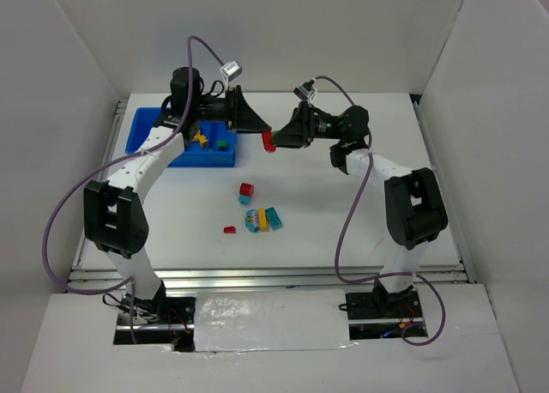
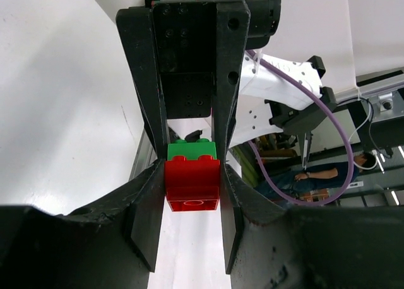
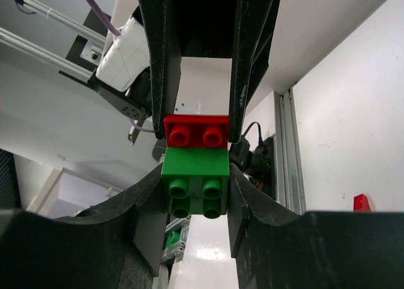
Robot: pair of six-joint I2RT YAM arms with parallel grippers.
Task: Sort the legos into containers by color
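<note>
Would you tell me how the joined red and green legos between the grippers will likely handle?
Probably stiff: the red brick in the left gripper and the green brick in the right gripper look like hard plastic. Likely light, hanging in mid-air between two pinches. Glossy sides may slip if the stud joint resists pulling.

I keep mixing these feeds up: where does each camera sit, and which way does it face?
Top external: above, behind the arms, looking down at the table; both arms show.
Left wrist: on the left arm, looking along its fingers, shut on the red brick.
Right wrist: on the right arm, looking along its fingers, shut on the green brick.
Shared: wrist views face each other across both bricks.
</note>
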